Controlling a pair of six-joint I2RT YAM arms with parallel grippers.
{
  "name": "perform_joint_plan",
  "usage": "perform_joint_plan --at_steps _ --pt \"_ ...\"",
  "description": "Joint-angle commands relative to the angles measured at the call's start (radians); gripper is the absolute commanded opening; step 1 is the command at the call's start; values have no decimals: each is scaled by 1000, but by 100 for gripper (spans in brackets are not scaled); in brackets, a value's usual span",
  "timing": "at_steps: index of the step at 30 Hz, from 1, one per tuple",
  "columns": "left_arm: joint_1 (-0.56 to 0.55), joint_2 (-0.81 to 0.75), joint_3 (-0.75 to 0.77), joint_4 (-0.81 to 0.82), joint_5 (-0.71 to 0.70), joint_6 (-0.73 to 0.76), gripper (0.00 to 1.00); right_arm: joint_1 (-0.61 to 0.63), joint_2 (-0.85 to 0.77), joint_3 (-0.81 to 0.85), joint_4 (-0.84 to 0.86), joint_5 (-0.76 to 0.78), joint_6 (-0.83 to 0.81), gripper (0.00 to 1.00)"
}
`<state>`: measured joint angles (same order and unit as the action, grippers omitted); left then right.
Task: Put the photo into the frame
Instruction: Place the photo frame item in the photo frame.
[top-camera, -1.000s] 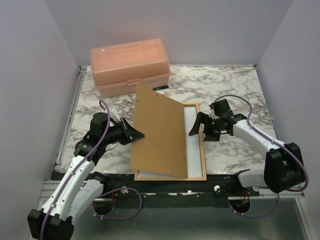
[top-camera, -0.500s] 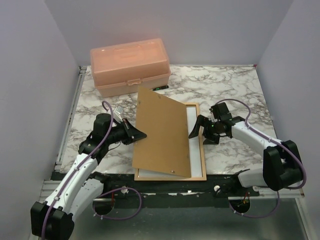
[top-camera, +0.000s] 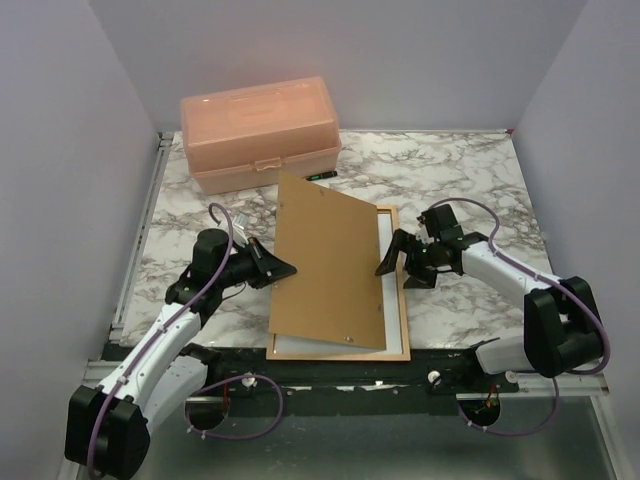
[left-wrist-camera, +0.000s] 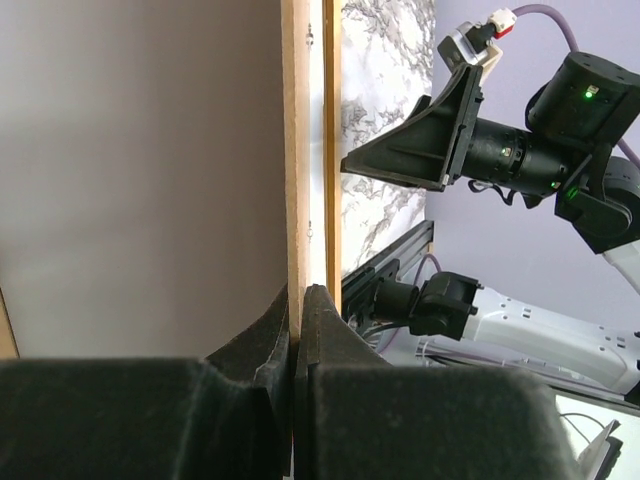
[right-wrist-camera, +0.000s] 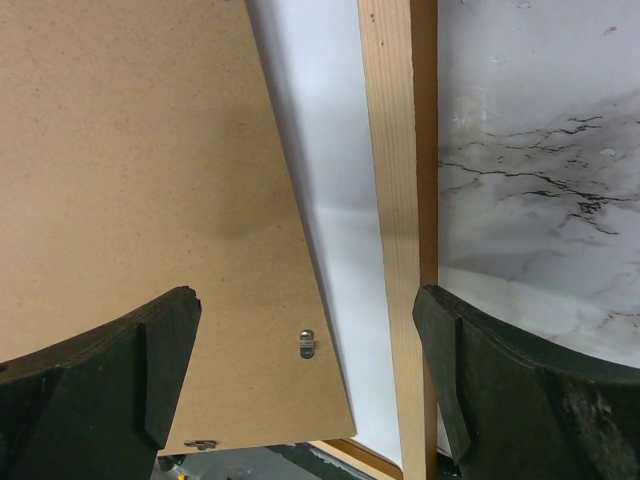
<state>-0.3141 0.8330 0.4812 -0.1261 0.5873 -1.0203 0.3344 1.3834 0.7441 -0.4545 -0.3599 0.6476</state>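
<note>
Since the earlier frame the left hand (top-camera: 285, 268) has carried the plain brown backing board (top-camera: 328, 265) a little rightward, so its near edge sits squarer over the thin orange-brown wooden frame (top-camera: 404, 310). That hand is clamped shut on the board's left edge. The frame lies flat on the marble surface (top-camera: 470, 180) just right of the left hand, its long axis running from the near edge toward the back. The large paper photo (top-camera: 388, 255) lies inside it along the same axis, white back up, showing only along the near rail and as a strip between board and right rail. The board's long axis is skewed, its far corner leaning left toward the pink plastic box (top-camera: 260, 132). The right hand (top-camera: 395, 275) stands spread wide, holding nothing. Its wrist view shows its fingers (right-wrist-camera: 100, 380) straddling that rail, and a small metal clip (right-wrist-camera: 308, 345) on the board. Only the left wrist view shows the board pinched edge-on, with a gap between it and the frame.
</note>
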Motion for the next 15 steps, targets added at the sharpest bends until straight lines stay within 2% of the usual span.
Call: perform_joint_plan --at_steps 1,9,15 --pt "2 16 -16 139 48 -35 0 4 25 -10 50 -55 14 98" --pt "-10 53 -42 202 55 -56 0 4 27 -13 76 -96 23 98" --pt "-14 31 -18 161 61 -42 0 5 31 -9 77 -83 22 98"
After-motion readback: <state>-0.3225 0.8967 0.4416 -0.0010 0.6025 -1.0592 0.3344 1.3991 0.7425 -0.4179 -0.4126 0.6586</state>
